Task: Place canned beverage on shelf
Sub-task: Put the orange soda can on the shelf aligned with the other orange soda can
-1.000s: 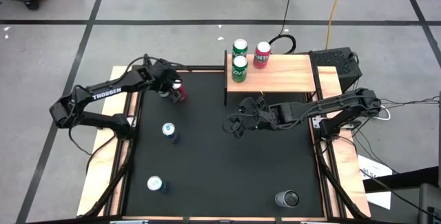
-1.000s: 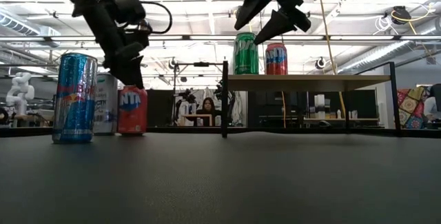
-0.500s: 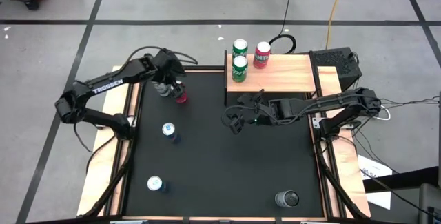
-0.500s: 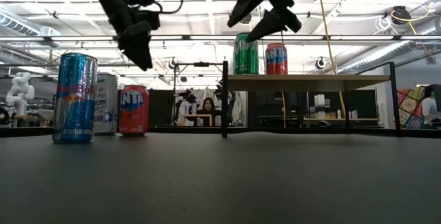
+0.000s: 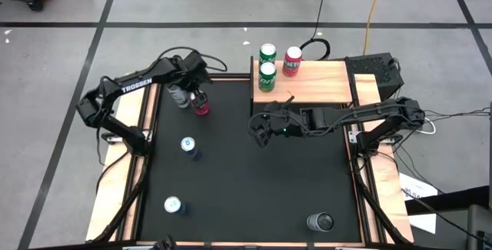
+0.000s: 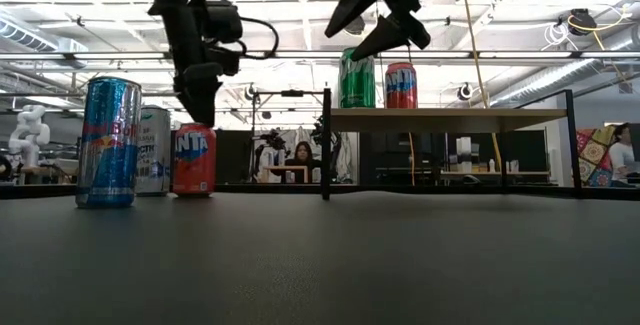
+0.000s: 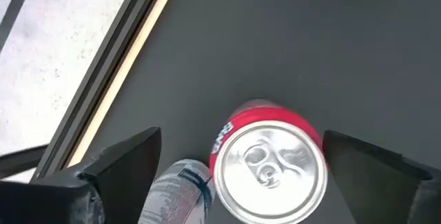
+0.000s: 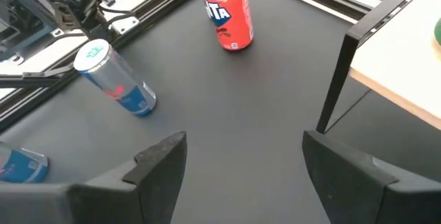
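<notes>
A red can stands upright on its base on the black mat, at the far left. My left gripper hangs just above it, open and pointing steeply down, a finger on each side of the can's silver top without touching it. A silver can stands right beside the red one. The wooden shelf at the far right carries two green cans and a red can, all upright. My right gripper hovers open over the mat in front of the shelf's left end.
A tall blue can stands left of centre and another stands near the front left. A dark can stands at the front right. The shelf's black posts stand close to my right gripper. A person sits in the room behind.
My left gripper has drawn up off the red can and shifted a little toward the shelf, tipping more steeply down, while the arm swung toward the far edge. The red can stays upright on the mat. My right gripper has drifted slightly toward the table's left.
</notes>
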